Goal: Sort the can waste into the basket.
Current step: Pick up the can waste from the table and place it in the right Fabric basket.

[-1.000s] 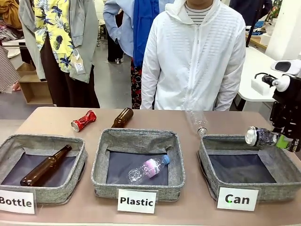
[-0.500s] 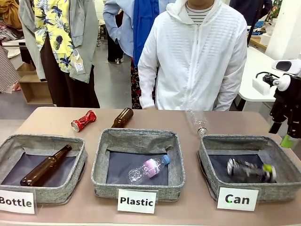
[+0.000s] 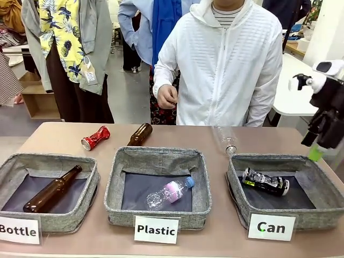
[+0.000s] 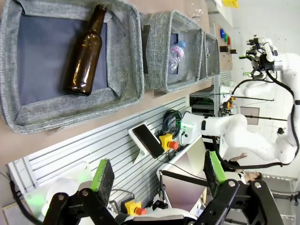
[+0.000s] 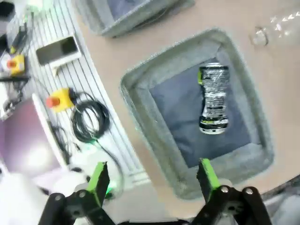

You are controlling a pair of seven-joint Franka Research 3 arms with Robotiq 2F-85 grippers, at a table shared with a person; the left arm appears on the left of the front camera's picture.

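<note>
The black crushed can [image 3: 265, 181] lies on its side on the dark floor of the grey basket [image 3: 234, 189] signed "Can". My right gripper [image 3: 318, 152] hangs open above the basket's far right corner with nothing in it. From the right wrist view, the black can [image 5: 213, 99] rests inside the basket [image 5: 140, 105] below my open right gripper [image 5: 152, 177]. The red crushed can [image 3: 95, 137] lies on the table at the far left. In its own wrist view my left gripper [image 4: 158, 171] stands open and empty, off the table's near edge.
A brown bottle [image 3: 140, 134] and a clear plastic bottle [image 3: 226, 141] lie on the table behind the baskets. The "Plastic" basket [image 3: 115, 188] holds a clear bottle, and the "Bottle" basket [image 3: 92, 185] holds a brown one. A person in a white jacket [image 3: 226, 70] stands at the far side.
My right gripper opened and let go of the black can, which dropped into the "Can" basket and settled there. The gripper rose a little. The person's hand came up.
</note>
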